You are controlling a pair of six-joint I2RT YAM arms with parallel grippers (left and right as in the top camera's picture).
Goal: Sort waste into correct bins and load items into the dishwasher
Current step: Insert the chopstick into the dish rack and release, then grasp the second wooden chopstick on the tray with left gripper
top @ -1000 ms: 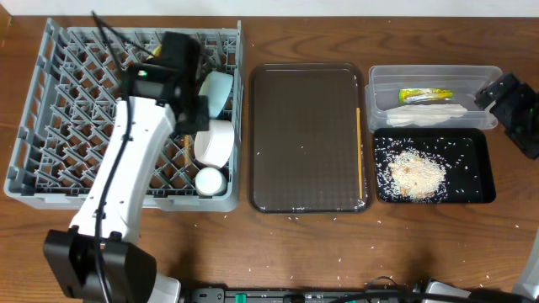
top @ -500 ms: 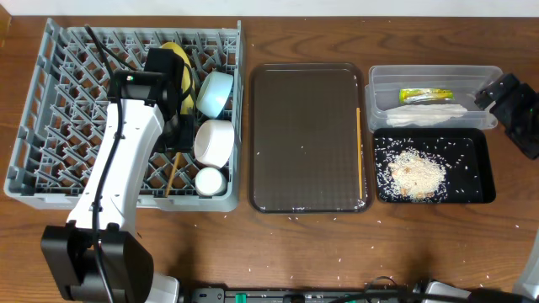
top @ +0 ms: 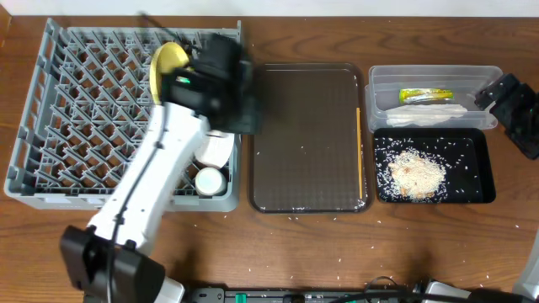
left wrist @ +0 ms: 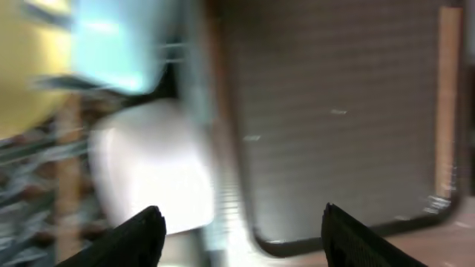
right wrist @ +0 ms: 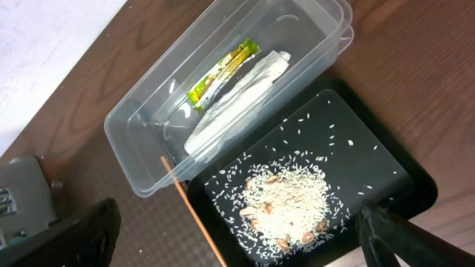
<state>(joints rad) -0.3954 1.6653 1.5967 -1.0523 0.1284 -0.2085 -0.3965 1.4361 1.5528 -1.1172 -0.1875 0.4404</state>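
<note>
- left claw [left wrist: 241, 222]: fingers spread, nothing between them. Wrist view is badly smeared. It hangs over the seam between the grey dish rack [top: 76, 101] and the dark brown tray [top: 303, 126].
- left arm [top: 160, 177] runs diagonally across the rack's right half and hides part of the load there.
- rack load, all in the right-hand columns:
  - yellow plate [top: 167, 61] on edge among the pegs near the back rim
  - light blue dish [left wrist: 111, 41] just beside the plate, visible in the wrist view only
  - white bowl [top: 217, 150] in front of the dish, half covered by the arm
  - small white cup [top: 209, 179] in the front right corner, just in front of the bowl
- wooden chopstick [top: 360, 151] lies along the brown tray's right edge, lengthwise, outside the rack.
- right claw [right wrist: 237, 222]: fingers wide apart, holding nothing. It is up above the clear tub [top: 434, 71] and black tray [top: 476, 160]. In the overhead view it sits at the tub's right end.
- clear tub is at the back right of the bench [top: 337, 252]. Yellow-green wrapper [top: 425, 94] and white napkin [top: 429, 114] lie side by side inside it.
- black tray is just in front of the tub, touching or nearly so. Rice scraps [top: 413, 175] are heaped left of centre, with loose grains spread over the tray floor.
- a few stray grains are on the bench by the brown tray's front edge.
</note>
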